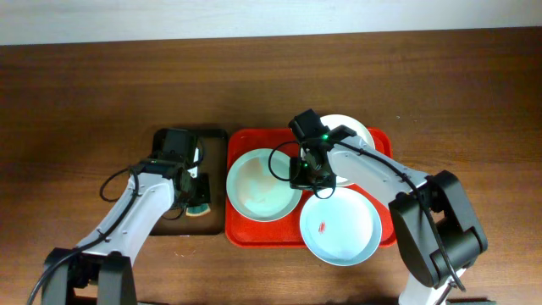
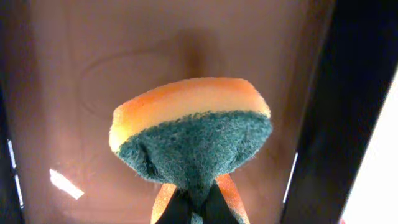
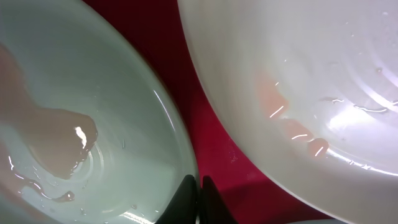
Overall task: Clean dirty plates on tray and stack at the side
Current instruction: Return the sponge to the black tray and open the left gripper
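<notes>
Holding the sponge (image 2: 193,140) clamped in the left gripper (image 2: 193,208) over the brown tray (image 1: 213,227), I judge putting it down is the step in hand. I let it go in the brown tray. The right gripper (image 3: 198,196) is closed at the mint rim beside the white plate (image 3: 298,74); I can't tell if it nips the rim. The blue plate (image 1: 339,229), near right, shows a red smear (image 1: 323,227).
</notes>
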